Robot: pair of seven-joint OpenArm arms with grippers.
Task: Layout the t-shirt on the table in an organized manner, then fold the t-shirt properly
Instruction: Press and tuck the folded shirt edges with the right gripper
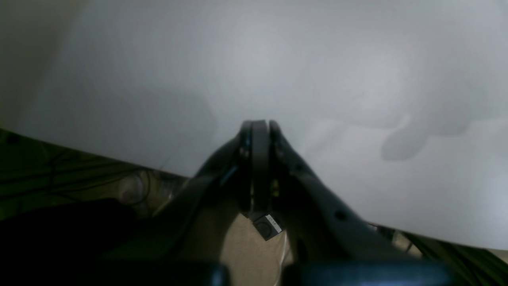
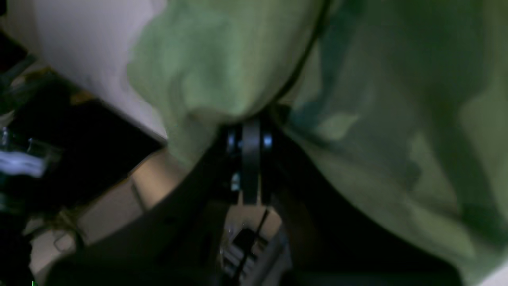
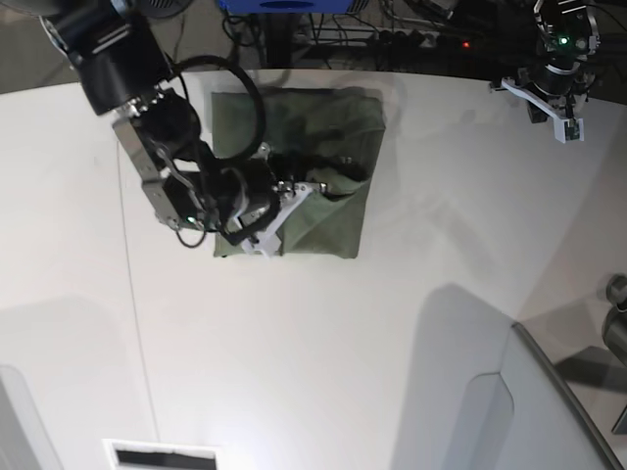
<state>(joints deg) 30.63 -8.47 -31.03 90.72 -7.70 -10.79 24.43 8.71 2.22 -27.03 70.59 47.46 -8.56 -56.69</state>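
The olive-green t-shirt (image 3: 323, 117) lies folded into a rough square at the far middle of the white table (image 3: 392, 323). My right gripper (image 3: 312, 186) is over the shirt's middle. In the right wrist view the right gripper (image 2: 251, 121) is shut on a bunched fold of the t-shirt (image 2: 222, 71), with a strip of table (image 2: 79, 39) beside it. My left gripper (image 3: 566, 127) hangs at the far right edge of the table, away from the shirt. In the left wrist view the left gripper (image 1: 260, 126) is shut and empty above the bare table (image 1: 278, 59).
A thin seam line (image 3: 132, 294) runs down the left of the table. A grey curved panel (image 3: 549, 411) stands at the near right. A white slotted piece (image 3: 162, 455) sits at the near edge. Cables and equipment (image 3: 392, 29) lie beyond the far edge.
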